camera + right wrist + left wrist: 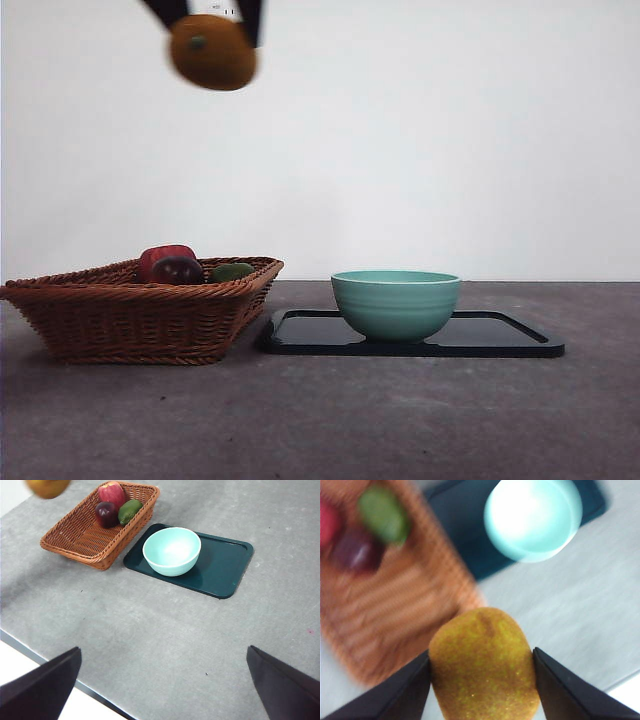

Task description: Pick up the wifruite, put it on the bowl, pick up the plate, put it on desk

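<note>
The orange-brown wifruite (pixel 212 52) hangs high in the air above the wicker basket (pixel 140 310), held between the black jaws of my left gripper (pixel 210 15). In the left wrist view the wifruite (pixel 482 667) fills the gap of the left gripper (pixel 481 680), which is shut on it. The teal bowl (pixel 396 303) stands empty on the dark plate (pixel 500 338), a flat rectangular tray on the desk (pixel 320 420). My right gripper (pixel 162 685) is open, high over the desk's near edge, far from the bowl (pixel 171 550) and plate (pixel 225 565).
The basket (pixel 95 530) left of the plate holds a red fruit (pixel 112 492), a dark red-purple fruit (pixel 106 513) and a green fruit (pixel 129 510). The desk's front edge (pixel 45 660) runs below the right gripper.
</note>
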Robot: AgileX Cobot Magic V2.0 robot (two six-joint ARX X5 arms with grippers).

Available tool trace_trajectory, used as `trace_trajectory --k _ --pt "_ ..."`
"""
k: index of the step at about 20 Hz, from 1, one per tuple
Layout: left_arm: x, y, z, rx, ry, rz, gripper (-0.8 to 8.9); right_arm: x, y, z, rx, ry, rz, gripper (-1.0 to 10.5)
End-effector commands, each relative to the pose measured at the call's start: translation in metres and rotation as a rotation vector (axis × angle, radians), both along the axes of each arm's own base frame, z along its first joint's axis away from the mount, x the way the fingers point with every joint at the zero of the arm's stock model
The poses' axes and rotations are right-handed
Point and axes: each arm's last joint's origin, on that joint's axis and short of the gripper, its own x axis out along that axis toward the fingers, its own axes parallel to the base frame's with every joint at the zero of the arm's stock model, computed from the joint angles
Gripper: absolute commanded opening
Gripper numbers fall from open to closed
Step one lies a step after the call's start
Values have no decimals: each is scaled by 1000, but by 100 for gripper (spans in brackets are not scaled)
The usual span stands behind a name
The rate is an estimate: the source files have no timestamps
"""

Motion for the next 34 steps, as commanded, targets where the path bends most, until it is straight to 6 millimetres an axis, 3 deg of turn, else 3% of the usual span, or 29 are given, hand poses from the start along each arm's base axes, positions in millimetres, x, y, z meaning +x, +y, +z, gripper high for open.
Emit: trace_trajectory --k 1,5,8,12,21,28,33,34 --pt "1 18 -20 70 80 38 272 0 0 3 18 -10 -1 553" --pt "10 44 -49 34 37 133 272 0 0 3 18 -10 -1 553" --pt "28 55 -73 -6 1 222 272 0 0 3 18 -11 -1 553" --pt "42 57 -99 -57 -37 299 271 0 0 3 18 -11 -1 553" --pt "79 41 -160 -6 40 307 272 0 0 3 18 -11 -1 553" --pt "89 37 -188 34 102 308 279 0 0 3 18 -11 -1 553" --pt "90 37 -189 34 102 309 282 0 0 3 18 -11 -1 553" --pt "90 37 -189 34 102 310 319 0 0 3 18 -11 -1 553"
